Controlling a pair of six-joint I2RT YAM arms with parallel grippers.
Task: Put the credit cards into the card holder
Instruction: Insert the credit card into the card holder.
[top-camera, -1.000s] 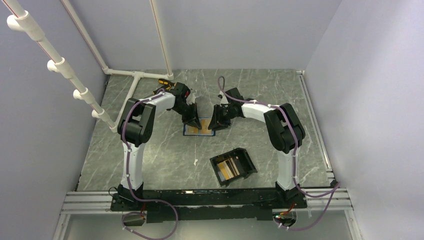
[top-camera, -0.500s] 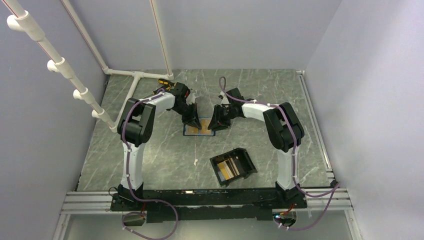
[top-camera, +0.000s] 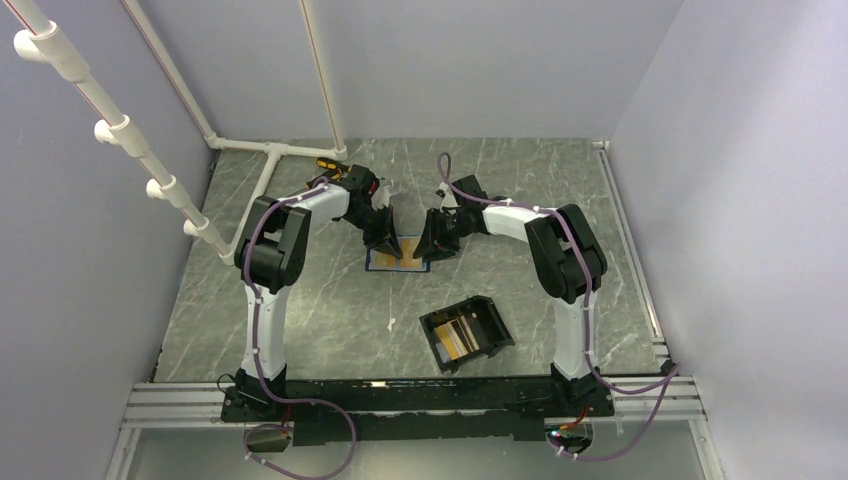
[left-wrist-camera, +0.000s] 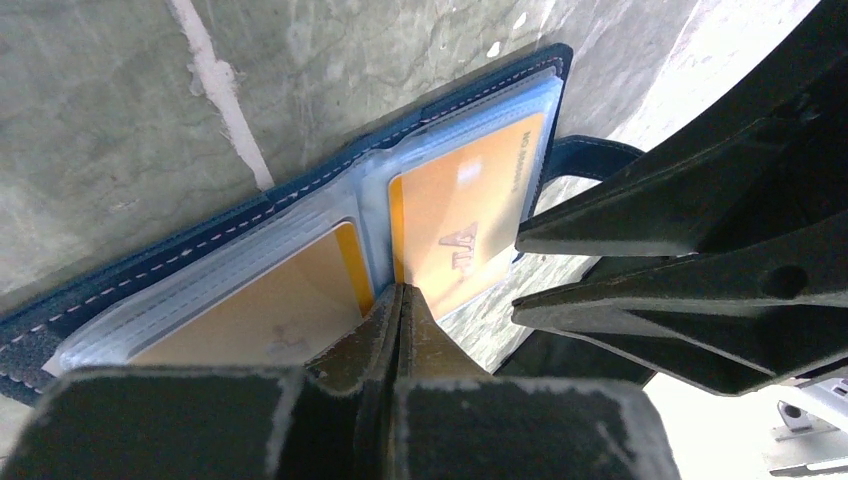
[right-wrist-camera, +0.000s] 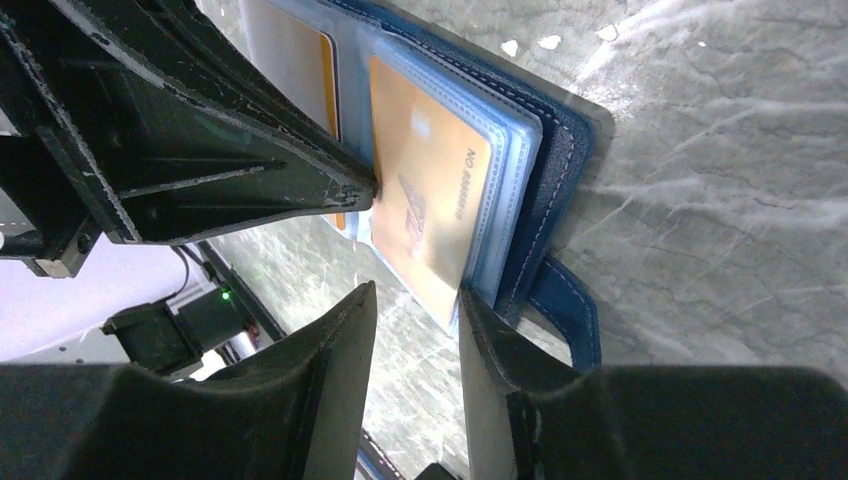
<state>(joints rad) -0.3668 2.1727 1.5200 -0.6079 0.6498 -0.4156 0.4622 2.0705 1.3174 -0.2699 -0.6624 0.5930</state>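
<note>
Orange-gold rectangular credit cards (left-wrist-camera: 465, 225) tucked in clear plastic sleeves (left-wrist-camera: 200, 285) of a dark blue, white-stitched folding wallet (left-wrist-camera: 150, 265), spread open at mid-table. Small print along one card's edge starting "NO", rest too blurred; faint triangular emblem mid-face. Several more cards lying in the shallow black rectangular tray, nearer the arm bases, well apart from the wallet. Left gripper (left-wrist-camera: 400, 295) pinched fully together, tips pressing the wallet's centre fold. Right gripper (right-wrist-camera: 417, 300) with jaws parted, one either side of the printed card's near end. Grey veined stone-look table (top-camera: 300, 300); plain lilac walls (top-camera: 480, 60); white pipe frame (top-camera: 270, 150).
</note>
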